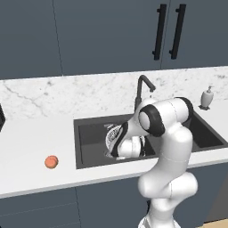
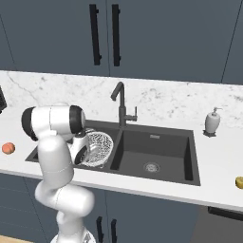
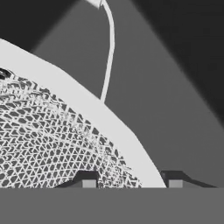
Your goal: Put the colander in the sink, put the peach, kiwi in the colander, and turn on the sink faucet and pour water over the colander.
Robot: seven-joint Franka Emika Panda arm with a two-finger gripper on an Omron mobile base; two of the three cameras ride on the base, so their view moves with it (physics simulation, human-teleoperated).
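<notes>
The colander (image 2: 98, 148) sits in the sink's (image 2: 156, 182) left basin, half hidden by the arm; the gripper's (image 3: 131, 181) parted fingertips straddle its rim.

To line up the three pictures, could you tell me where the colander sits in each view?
Left base view: colander in the sink's left basin, partly behind the arm.
Right base view: colander left of centre, same basin.
Hand view: colander lower left, rim between the fingertips.
Shared landmark: sink faucet.

The white table (image 1: 26, 147) holds the dark sink (image 2: 156, 147). On it lie a peach (image 1: 51, 162) far left, a kiwi (image 2: 239, 182) far right, and a soap dispenser (image 2: 212, 121) to the right of the sink.
</notes>
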